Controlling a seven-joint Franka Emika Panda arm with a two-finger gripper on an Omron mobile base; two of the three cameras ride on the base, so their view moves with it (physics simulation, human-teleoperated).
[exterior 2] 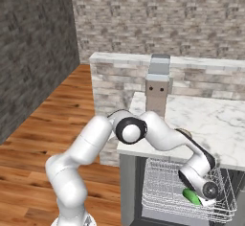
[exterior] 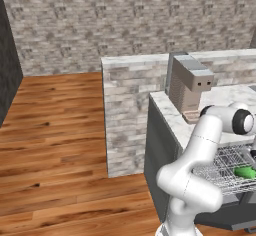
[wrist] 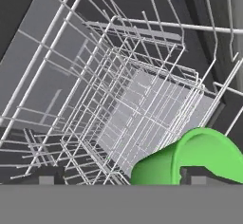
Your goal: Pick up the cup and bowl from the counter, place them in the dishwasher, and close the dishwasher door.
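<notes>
The marbled bench (exterior 2: 215, 119) carries the boxy coffee machine (exterior 2: 157, 88) and the tan bowl (exterior 2: 185, 133) at its front edge. Below, the dishwasher's silver wire rack (exterior 2: 162, 186) is pulled out. The green cup (wrist: 190, 159) lies on its side in it, at my right finger; my fingers (wrist: 123, 179) stand apart.

Boxy tan-grey coffee machine (exterior: 190, 86) upright on the marbled slab, back against the taller stone-brick ledge (exterior: 134, 125), small tan tray at its foot. Wood plank floor (exterior: 55, 145) to the left. Stone-brick back wall (exterior 2: 158, 16); dark grey wall (exterior 2: 33, 52) at the side.
</notes>
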